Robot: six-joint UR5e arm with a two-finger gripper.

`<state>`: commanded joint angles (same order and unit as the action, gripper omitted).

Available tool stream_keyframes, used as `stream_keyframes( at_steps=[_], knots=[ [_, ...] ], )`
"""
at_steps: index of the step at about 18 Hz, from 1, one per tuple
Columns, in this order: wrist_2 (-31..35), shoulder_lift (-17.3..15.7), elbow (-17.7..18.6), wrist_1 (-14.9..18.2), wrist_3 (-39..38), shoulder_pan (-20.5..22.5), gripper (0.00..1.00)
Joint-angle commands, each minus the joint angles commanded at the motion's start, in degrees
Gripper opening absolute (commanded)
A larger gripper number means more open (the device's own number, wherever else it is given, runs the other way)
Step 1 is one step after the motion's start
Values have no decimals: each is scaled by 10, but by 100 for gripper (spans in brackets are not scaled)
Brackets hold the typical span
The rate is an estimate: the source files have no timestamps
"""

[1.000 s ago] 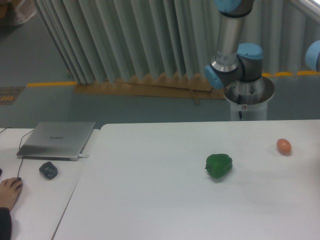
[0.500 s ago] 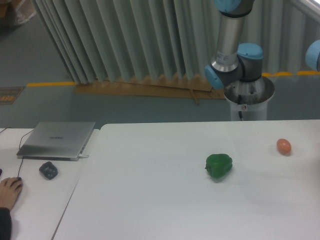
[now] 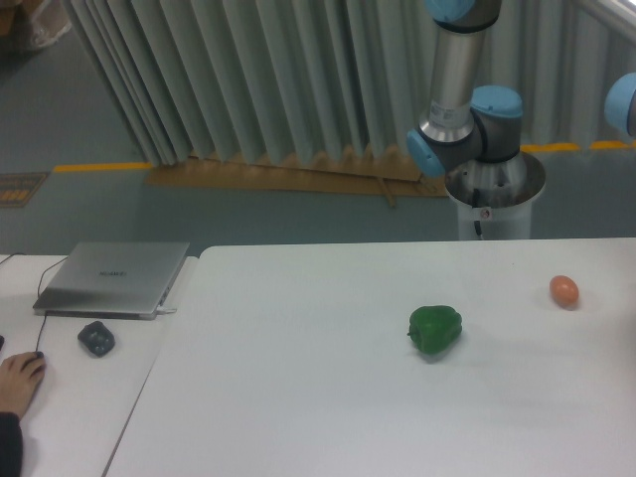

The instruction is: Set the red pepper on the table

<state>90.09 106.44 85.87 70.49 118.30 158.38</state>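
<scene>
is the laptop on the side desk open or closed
Closed. The laptop lies flat on the desk with only its grey lid showing; no screen or keyboard is visible.

No legible txt, laptop (image 3: pixel 111 277) logo blurred

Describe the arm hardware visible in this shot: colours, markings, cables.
The arm has silver-grey metal tube links with light blue joint caps. Its silver base carries a small red-and-white label and a dark cable below. The gripper is out of frame.
</scene>
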Motion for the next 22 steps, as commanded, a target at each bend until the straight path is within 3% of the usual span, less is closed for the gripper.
stream_keyframes(
  at_steps=[11, 13, 16, 22],
  knots=[
    [-20, 6, -7, -1, -7, -4, 100],
    [-20, 6, -6, -24, 0, 1, 100],
    [-17, 2, -3, -32, 2, 1, 100],
    [-22, 0, -8, -33, 11, 32, 100]
  ],
)
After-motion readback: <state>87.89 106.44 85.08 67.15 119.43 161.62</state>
